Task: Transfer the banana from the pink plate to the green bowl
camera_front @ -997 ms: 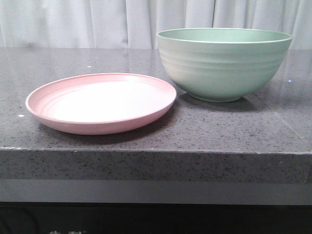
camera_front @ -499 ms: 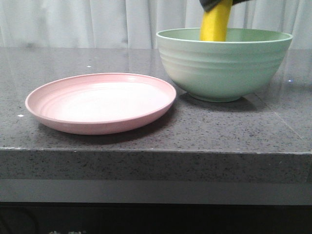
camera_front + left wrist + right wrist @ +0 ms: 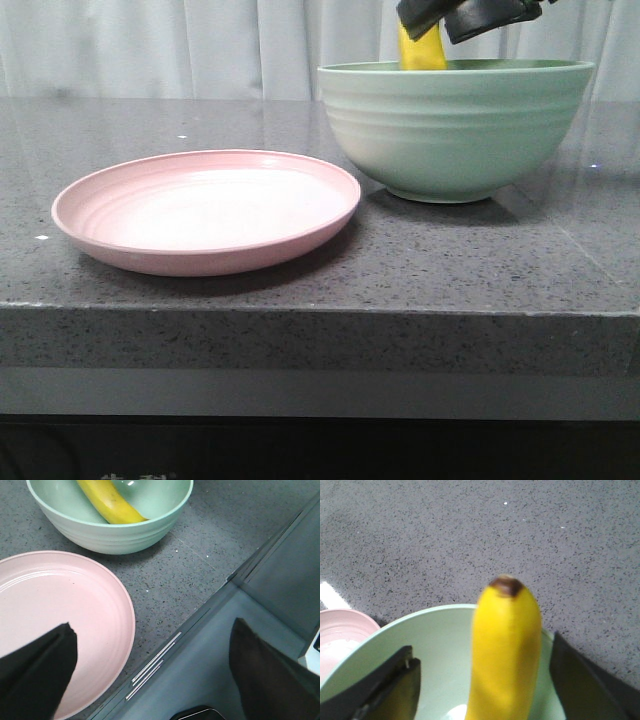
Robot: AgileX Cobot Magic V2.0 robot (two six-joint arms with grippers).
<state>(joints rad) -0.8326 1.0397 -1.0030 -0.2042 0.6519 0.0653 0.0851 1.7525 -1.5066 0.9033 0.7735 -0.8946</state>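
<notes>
The yellow banana (image 3: 422, 52) leans inside the mint-green bowl (image 3: 455, 125), only its upper end showing above the rim in the front view. In the left wrist view the banana (image 3: 111, 504) lies slanted against the wall of the bowl (image 3: 115, 532). My right gripper (image 3: 470, 15) hovers just above the bowl; in the right wrist view it (image 3: 482, 680) is open, with the banana (image 3: 507, 650) between the fingers and a gap on each side. The pink plate (image 3: 205, 210) is empty. My left gripper (image 3: 150, 680) is open and empty over the plate's (image 3: 60, 610) near edge.
The dark speckled stone counter (image 3: 450, 270) holds plate and bowl side by side, nearly touching. Its front edge (image 3: 320, 315) runs just before the plate. A white curtain (image 3: 200, 45) hangs behind. A grey ledge (image 3: 280, 580) lies beside the counter.
The right gripper came down from above with the banana upright and lowered it into the bowl. The banana now sits deeper, and the bowl shifted slightly left.
</notes>
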